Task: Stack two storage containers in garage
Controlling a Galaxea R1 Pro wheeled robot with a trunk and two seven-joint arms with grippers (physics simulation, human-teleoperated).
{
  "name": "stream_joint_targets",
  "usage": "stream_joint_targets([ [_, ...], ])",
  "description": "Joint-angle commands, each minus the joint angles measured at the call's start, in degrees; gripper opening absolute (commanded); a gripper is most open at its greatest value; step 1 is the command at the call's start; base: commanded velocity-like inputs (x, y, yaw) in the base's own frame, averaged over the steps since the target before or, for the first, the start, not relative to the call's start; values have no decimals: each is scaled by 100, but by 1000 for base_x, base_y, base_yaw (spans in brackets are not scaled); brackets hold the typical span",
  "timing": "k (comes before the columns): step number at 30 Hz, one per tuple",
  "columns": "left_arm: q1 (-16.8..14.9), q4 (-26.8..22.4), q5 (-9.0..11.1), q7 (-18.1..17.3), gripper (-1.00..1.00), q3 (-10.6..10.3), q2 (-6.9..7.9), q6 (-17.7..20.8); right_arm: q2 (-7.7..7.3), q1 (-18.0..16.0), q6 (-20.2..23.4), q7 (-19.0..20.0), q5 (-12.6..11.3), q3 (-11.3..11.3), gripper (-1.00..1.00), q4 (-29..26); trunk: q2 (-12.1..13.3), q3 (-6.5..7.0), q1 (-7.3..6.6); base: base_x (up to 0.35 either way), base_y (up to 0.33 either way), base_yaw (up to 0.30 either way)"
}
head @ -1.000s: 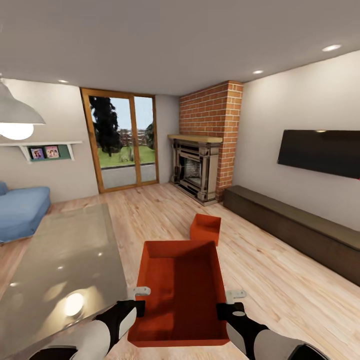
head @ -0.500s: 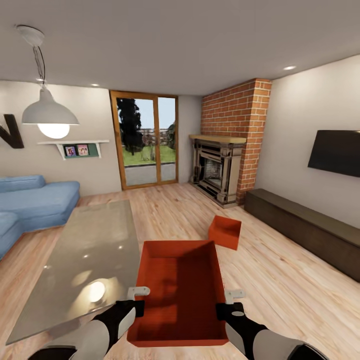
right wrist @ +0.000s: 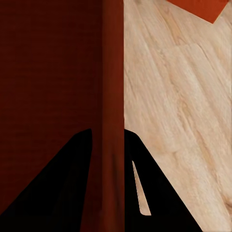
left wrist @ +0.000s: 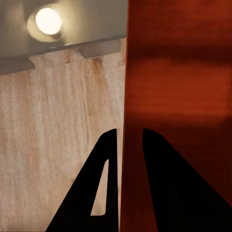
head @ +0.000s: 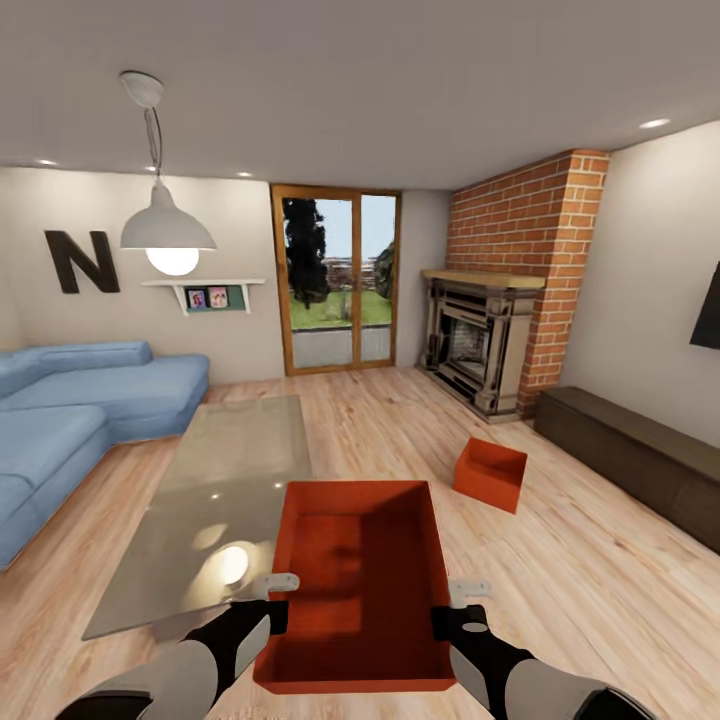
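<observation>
Wood-plank living room [head: 560,560]: two storage containers [head: 355,580] [head: 490,474], one held by both grippers [head: 278,583] [head: 468,590].

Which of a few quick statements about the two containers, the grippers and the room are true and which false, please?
1. The left gripper is clamped on a side wall of the near container. True.
2. The right gripper is open and clear of that container. False: its fingers straddle the opposite wall, shut on it.
3. The second container sits on the glass table. False: it rests on the wood floor, between the table and the fireplace.
4. The held container is empty. True.
5. The robot is in the garage. False: the blue sofa, brick fireplace and wood planks show the living room.
</observation>
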Motion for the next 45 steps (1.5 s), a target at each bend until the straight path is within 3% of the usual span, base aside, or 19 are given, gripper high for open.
stream_joint_targets([
  [1,-1,-17,-102,175,-100,-15,13,41,-67,-2,-38,-34,-89,23,-100,15,-4,-3,2,0,0,283],
  [45,0,-17,-102,175,-100,-15,13,41,-66,-2,-38,-34,-89,23,-100,15,-4,-3,2,0,0,283],
])
